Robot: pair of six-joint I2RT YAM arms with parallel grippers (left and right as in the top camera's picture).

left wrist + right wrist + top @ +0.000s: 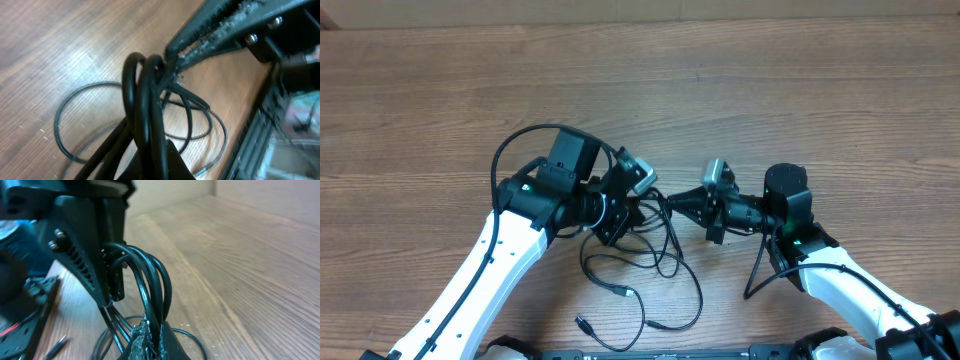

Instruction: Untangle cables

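The left claw (pixel 152 157) is pinching shut on a bunch of the cables (pixel 668 262). The right claw (pixel 150 340) is clamping the same bunch just beside it, the two sets of tips nearly meeting. The held strands are arching between the two claws above the desk (pixel 770 90), while the loose loops are hanging down and lying tangled near the middle of the near edge.

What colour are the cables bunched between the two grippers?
Plain black, no markings visible. The cables show best in the left wrist view.
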